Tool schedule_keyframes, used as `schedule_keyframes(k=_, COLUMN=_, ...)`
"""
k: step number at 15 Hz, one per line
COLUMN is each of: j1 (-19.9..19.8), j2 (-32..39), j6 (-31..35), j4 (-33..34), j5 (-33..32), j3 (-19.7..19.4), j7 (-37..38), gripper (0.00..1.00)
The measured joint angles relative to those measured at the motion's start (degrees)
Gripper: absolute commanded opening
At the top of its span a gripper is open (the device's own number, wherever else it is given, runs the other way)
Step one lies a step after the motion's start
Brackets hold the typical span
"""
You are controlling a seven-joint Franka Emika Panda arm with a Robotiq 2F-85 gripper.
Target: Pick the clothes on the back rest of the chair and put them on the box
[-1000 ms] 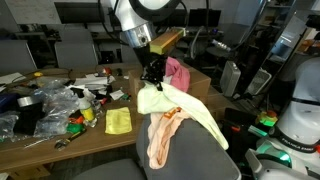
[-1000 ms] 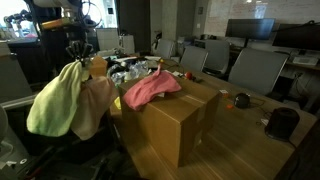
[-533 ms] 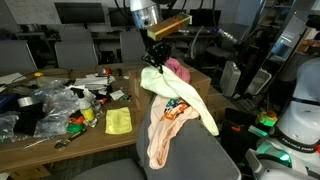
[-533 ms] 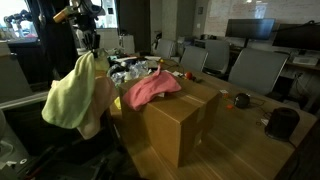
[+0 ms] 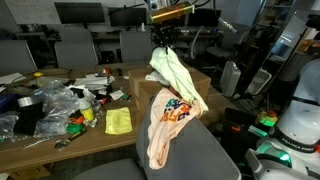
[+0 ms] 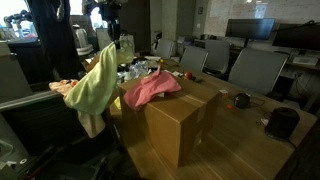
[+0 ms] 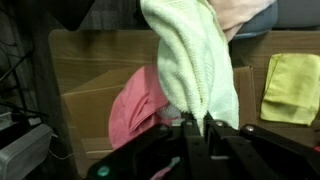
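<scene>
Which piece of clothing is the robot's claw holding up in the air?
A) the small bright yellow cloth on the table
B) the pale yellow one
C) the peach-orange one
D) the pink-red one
B: the pale yellow garment hangs from the closed gripper, while the pink garment lies on the box and the peach-orange garment is draped over the chair back.

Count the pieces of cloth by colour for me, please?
Pale yellow garment, held by the gripper: 1
Pink-red garment, on the box: 1
Peach-orange garment, on the chair back rest: 1
Bright yellow cloth, on the table: 1
Total: 4
</scene>
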Motion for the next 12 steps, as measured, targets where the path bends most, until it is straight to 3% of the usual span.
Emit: schedule_keyframes(k=12, j1=-5.37, j2=1.07, j6=0.02, j4=5.16, j5=-6.29, j3=-4.45, j7=25.25, gripper=0.02)
